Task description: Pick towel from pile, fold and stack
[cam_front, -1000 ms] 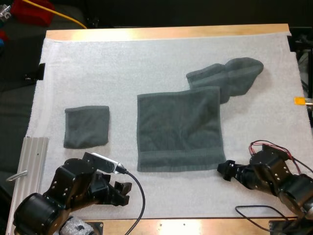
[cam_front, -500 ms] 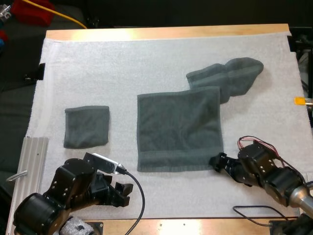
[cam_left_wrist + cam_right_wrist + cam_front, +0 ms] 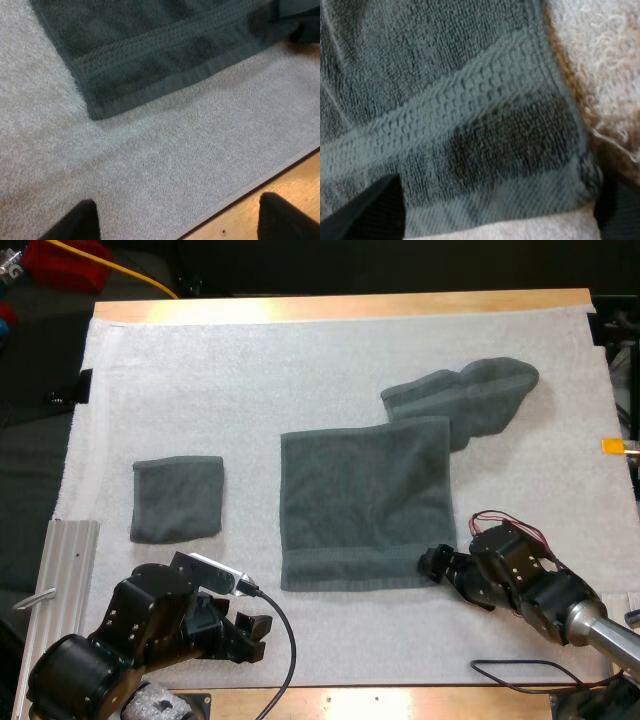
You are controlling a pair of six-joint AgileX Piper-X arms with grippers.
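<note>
A dark grey-green towel (image 3: 365,505) lies spread flat in the middle of the white mat (image 3: 300,370). Behind its far right corner sits a crumpled towel (image 3: 470,395). A small folded towel (image 3: 177,498) rests at the left. My right gripper (image 3: 437,562) is low at the flat towel's near right corner, open, with the towel's hem (image 3: 485,150) spanning the gap between its fingers (image 3: 370,210). My left gripper (image 3: 250,635) hovers open near the mat's front edge, short of the flat towel's near left corner (image 3: 95,107).
An aluminium rail (image 3: 70,570) lies along the mat's left front side. The wooden table edge (image 3: 295,185) runs just beside my left gripper. Bare mat stretches between the folded towel and the flat one.
My right gripper has come down and left to the flat towel's near right corner. The left arm and all three towels have stayed put.
</note>
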